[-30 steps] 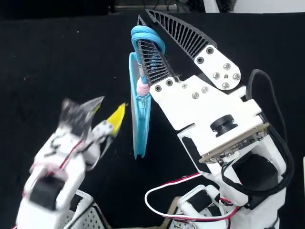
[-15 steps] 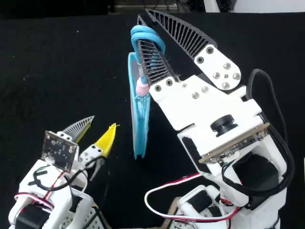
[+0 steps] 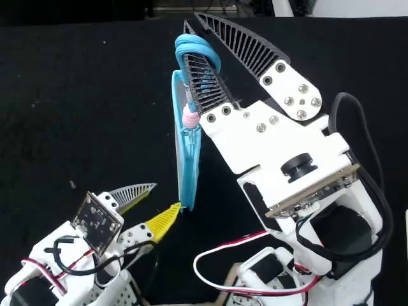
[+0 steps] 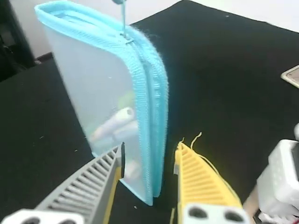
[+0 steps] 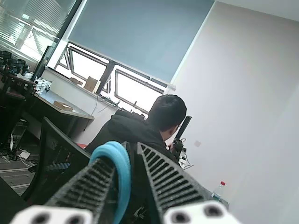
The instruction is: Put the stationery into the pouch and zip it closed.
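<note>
The left gripper (image 4: 150,154) is spread, with the lower corner of the pouch (image 4: 107,93) just beyond its fingertips. The pouch hangs upright over the black table (image 3: 76,95), stationery (image 4: 112,123) inside. Farther up, the right gripper (image 3: 194,38) pinches the pouch's blue loop (image 3: 197,48).

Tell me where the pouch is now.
In the high view the pouch hangs upright from the right gripper, its lower corner at the tip of the open left gripper's yellow finger.

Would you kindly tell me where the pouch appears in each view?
High view: pouch hangs upright, centre.
Left wrist view: lower corner just beyond left end effector's fingers.
Right wrist view: blue loop between right end effector's fingers.
Shared landmark, high and left wrist: yellow finger beside that corner.
</note>
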